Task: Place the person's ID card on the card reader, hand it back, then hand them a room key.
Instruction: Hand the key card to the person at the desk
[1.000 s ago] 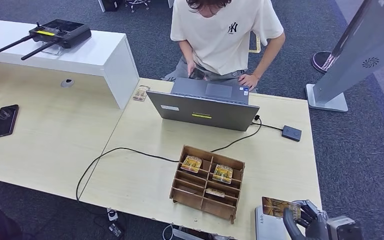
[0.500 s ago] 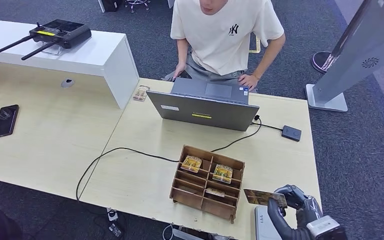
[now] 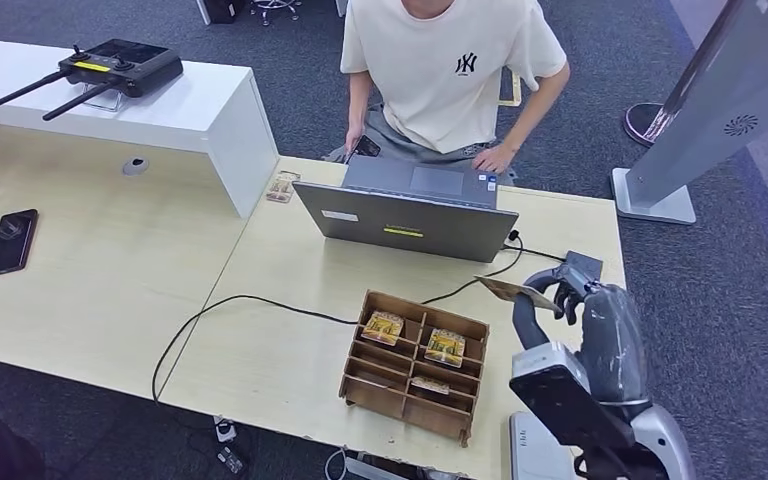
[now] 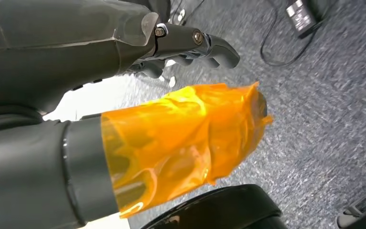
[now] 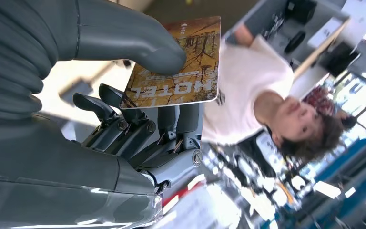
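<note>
Room key [image 3: 516, 292]: a card printed "HOTEL" with a yellow-brown picture, pinched by the right hand [image 3: 560, 296] above the desk's right side, near the right edge and just this side of the small black card reader [image 3: 583, 266].
Right hand: thumb [image 5: 138, 45] pressed on the card's printed face, darker fingers [image 5: 124, 119] under it; the card is held by one end, the rest juts free.
Left hand [image 4: 124, 62]: hanging beside the robot over the grey carpet, fingers curled in, nothing in it that I can make out; orange film wraps the thumb.
Step in hand: judged the last one, handing the person [image 3: 450, 70] a room key, since the card reads as a hotel key, not an ID.
Which way the card points: it lies nearly flat, long axis running from the hand toward the desk's left, free end aimed at the laptop [image 3: 407, 210] and tilted slightly up.
Person: at the far edge, one hand on his thigh, the other holding a phone; neither reaches out yet.
Next move calls for: carrying the card over the laptop toward the far edge, free end leading, and keeping the pinch until the person takes it.
Wooden tray [image 3: 412, 366]: holds more such cards, near the front edge.
</note>
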